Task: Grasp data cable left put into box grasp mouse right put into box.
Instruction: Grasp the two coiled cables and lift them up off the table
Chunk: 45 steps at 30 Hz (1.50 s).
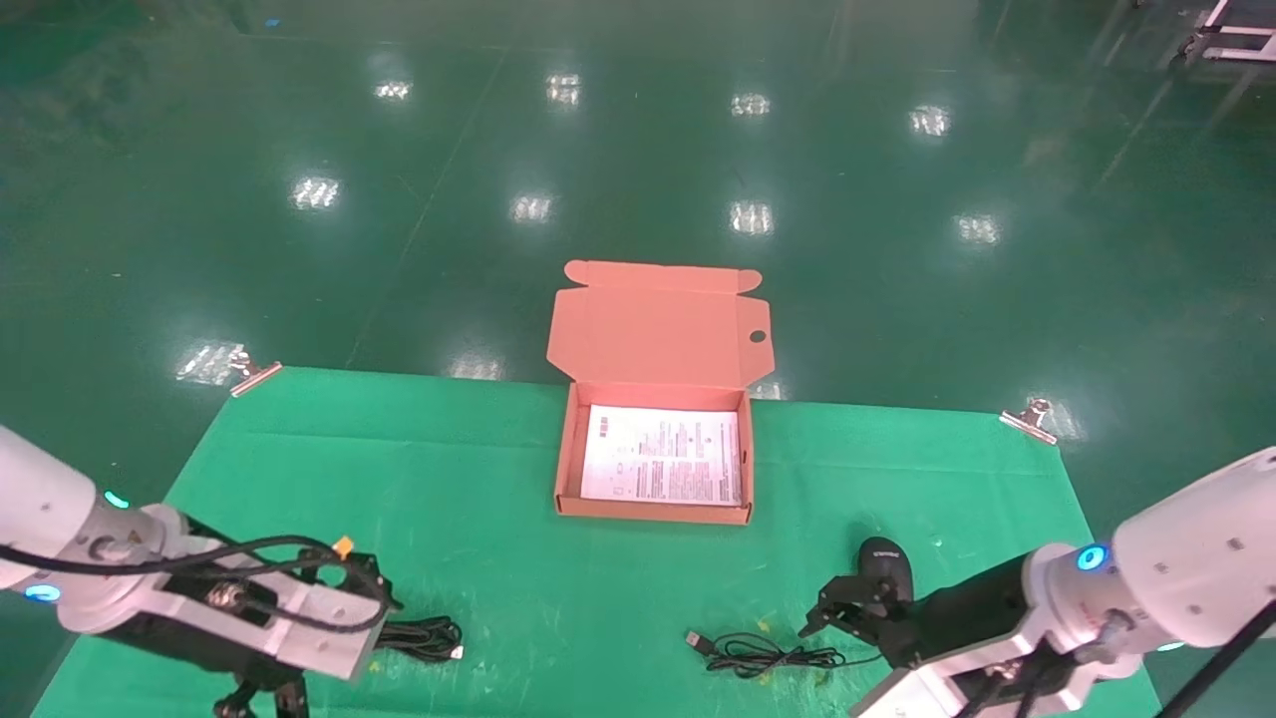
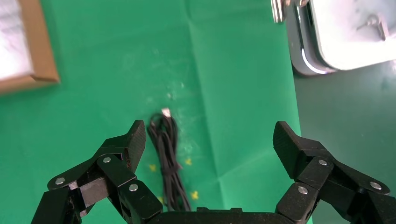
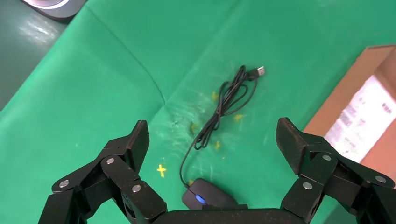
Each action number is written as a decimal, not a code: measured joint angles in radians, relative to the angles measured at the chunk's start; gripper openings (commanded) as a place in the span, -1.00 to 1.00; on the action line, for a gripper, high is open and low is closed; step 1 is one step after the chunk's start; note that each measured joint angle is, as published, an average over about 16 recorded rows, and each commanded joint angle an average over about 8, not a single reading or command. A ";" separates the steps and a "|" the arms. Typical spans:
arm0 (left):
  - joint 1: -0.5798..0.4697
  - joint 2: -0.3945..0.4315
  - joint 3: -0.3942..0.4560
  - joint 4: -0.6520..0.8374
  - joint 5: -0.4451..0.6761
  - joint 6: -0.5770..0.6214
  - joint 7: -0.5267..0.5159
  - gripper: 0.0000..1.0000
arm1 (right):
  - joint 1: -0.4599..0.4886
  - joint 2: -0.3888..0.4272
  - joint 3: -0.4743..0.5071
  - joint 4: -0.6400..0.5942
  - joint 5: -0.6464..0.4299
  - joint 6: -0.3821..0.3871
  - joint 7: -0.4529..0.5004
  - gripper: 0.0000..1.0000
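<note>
On my left side, my left end effector (image 2: 208, 140) hangs spread wide and empty over the data cable (image 1: 427, 636), which lies as a narrow black bundle on the green tabletop (image 1: 478, 469) near its front left corner, silver plug tip pointing toward the middle. In the left wrist view the bundle sits close to one finger, not centred between the two, so I judge a straight descent could pinch only a few outer loops and let the rest trail or snag as I lift. The front edge of the tabletop is close there, and a nudge could push the cable toward it, though I have open cloth between the cable and the box (image 1: 653, 454). The box stands open at the middle back, lid (image 1: 658, 324) hinged away from me, a white printed sheet (image 1: 663, 455) in its floor; its low front wall is what a dangling loop might catch on. To the right, the thin cord (image 1: 763, 655) lies loose with its USB plug toward the centre, joined to the mouse (image 1: 885, 570). My right end effector (image 1: 842, 610) is likewise released, just beside the mouse; lifting it later could drag that cord across the cloth.
</note>
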 measured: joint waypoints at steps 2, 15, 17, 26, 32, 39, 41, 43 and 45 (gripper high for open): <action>0.007 0.012 0.009 0.019 0.028 -0.020 -0.009 1.00 | -0.016 -0.007 -0.007 -0.001 -0.028 0.029 0.016 1.00; 0.050 0.076 0.031 0.163 0.127 -0.146 -0.055 1.00 | -0.107 -0.049 -0.025 -0.021 -0.157 0.183 0.164 1.00; 0.056 0.085 0.031 0.189 0.133 -0.163 -0.056 1.00 | -0.117 -0.057 -0.026 -0.030 -0.167 0.197 0.188 1.00; 0.083 0.125 0.030 0.315 0.140 -0.228 -0.037 1.00 | -0.152 -0.103 -0.027 -0.099 -0.181 0.241 0.274 1.00; 0.095 0.151 0.033 0.390 0.148 -0.265 0.001 1.00 | -0.169 -0.134 -0.026 -0.157 -0.180 0.269 0.290 1.00; 0.103 0.184 0.040 0.473 0.162 -0.303 0.058 1.00 | -0.185 -0.163 -0.027 -0.218 -0.189 0.316 0.274 1.00; 0.104 0.194 0.042 0.498 0.166 -0.313 0.074 1.00 | -0.190 -0.171 -0.029 -0.233 -0.196 0.331 0.265 1.00; 0.105 0.204 0.043 0.524 0.169 -0.323 0.090 1.00 | -0.194 -0.178 -0.030 -0.248 -0.203 0.346 0.255 1.00; 0.105 0.215 0.045 0.551 0.172 -0.333 0.105 1.00 | -0.198 -0.185 -0.032 -0.263 -0.212 0.362 0.245 1.00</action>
